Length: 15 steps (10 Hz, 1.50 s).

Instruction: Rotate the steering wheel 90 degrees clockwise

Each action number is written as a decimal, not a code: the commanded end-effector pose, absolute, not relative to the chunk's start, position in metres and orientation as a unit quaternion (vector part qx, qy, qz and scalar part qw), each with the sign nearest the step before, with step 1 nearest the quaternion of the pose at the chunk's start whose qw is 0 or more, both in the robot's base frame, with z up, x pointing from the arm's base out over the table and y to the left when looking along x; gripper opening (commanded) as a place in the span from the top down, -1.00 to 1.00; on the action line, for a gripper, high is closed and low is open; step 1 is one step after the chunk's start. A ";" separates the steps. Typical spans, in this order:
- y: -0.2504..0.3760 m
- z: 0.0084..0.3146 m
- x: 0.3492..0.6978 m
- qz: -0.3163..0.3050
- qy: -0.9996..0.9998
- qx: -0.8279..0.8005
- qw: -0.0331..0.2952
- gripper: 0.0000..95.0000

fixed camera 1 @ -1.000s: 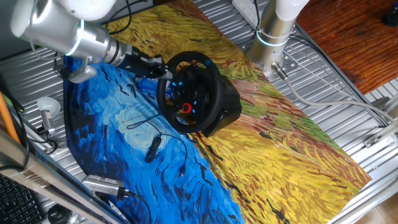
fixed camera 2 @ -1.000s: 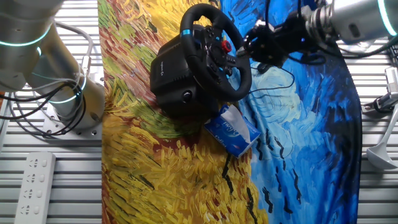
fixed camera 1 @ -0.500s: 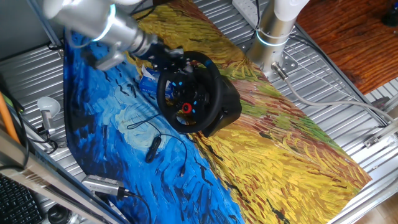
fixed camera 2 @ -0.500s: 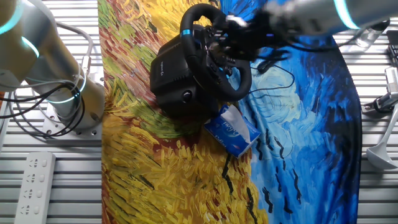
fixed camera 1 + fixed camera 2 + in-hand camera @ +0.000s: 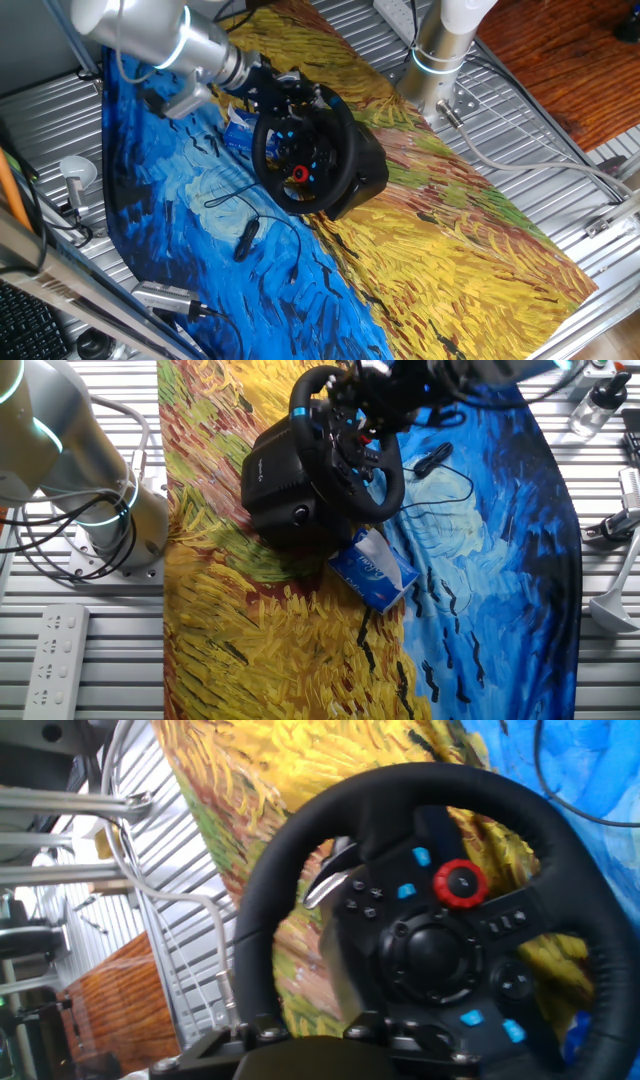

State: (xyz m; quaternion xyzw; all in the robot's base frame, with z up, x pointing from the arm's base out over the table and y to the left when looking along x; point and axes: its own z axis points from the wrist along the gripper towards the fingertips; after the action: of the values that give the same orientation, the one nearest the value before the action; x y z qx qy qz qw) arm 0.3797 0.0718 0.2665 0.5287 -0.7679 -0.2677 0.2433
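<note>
The steering wheel [image 5: 305, 150] is black, with a thick rim, blue hub buttons and a red knob [image 5: 299, 173]. It stands tilted on its bulky black base [image 5: 280, 475] in the middle of the painted cloth. My gripper [image 5: 292, 88] is at the wheel's upper left rim in one fixed view and over its top rim [image 5: 362, 382] in the other. In the hand view the steering wheel [image 5: 440, 935] fills the frame, with the red knob [image 5: 460, 882] upper right of the hub. Only the gripper's [image 5: 310, 1020] dark finger bases show at the bottom edge, apart nothing held.
A blue tissue packet [image 5: 372, 568] lies against the base's front. A thin black cable with an inline pod [image 5: 245, 238] lies on the blue cloth. A second arm's base [image 5: 95, 500] stands beside the cloth, with a power strip [image 5: 55, 655] near it.
My arm has swung from the blue side of the cloth up to the wheel's top rim. The wheel has not visibly turned.
</note>
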 end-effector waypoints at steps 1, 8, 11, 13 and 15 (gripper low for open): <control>0.073 0.268 0.371 -0.281 -0.754 0.543 0.242 -0.20; 0.083 0.254 0.340 -0.293 -0.733 0.571 0.227 -0.20; 0.085 0.255 0.339 -0.286 -0.734 0.572 0.227 -0.20; 0.085 0.253 0.340 -0.280 -0.731 0.578 0.230 0.20; 0.085 0.251 0.340 -0.279 -0.728 0.584 0.226 0.20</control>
State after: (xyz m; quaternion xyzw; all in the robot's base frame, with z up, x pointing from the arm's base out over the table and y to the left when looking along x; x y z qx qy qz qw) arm 0.3390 0.0844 0.2499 0.5857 -0.7272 -0.2795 0.2235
